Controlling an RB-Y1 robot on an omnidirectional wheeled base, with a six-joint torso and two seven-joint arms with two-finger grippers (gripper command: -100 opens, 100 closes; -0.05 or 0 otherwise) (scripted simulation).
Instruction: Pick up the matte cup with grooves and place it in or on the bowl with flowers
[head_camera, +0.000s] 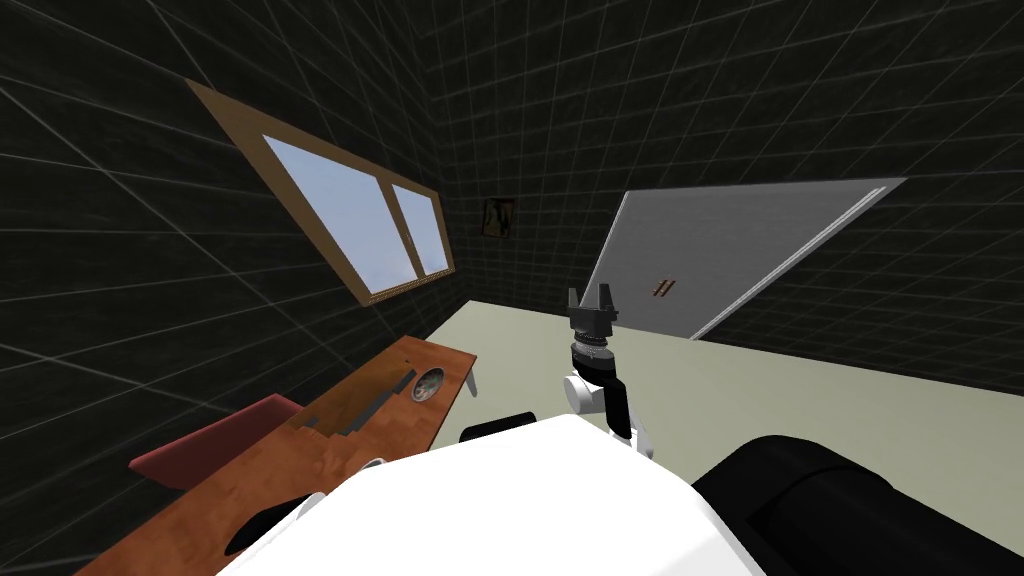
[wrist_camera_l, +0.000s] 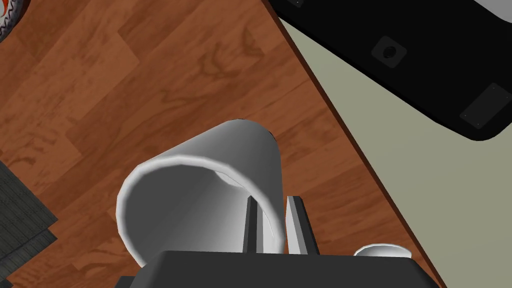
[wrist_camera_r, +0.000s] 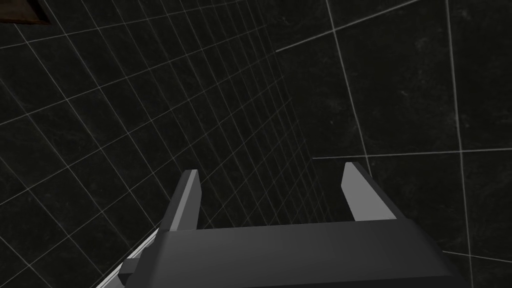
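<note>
On the wooden surface (wrist_camera_l: 175, 75) the patterned bowl (head_camera: 428, 383) lies well apart from the grey cup (wrist_camera_l: 200, 165). The left claw (wrist_camera_l: 272, 210) pinches the cup's wall, one finger inside and one outside. The cup looks light, stiff and slippery. The right claw (wrist_camera_r: 272, 175) is wide open and empty.

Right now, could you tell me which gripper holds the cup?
The left gripper: its fingers pinch the cup by its wall; the right gripper stands open, empty.

The dark body of the left pincer (wrist_camera_l: 272, 202) hides the near end of the grey cup (wrist_camera_l: 200, 185) and most of a small white thing (wrist_camera_l: 382, 249) by the table (wrist_camera_l: 150, 90) edge. On the bowl (head_camera: 428, 383), the pattern is too small to read.
</note>
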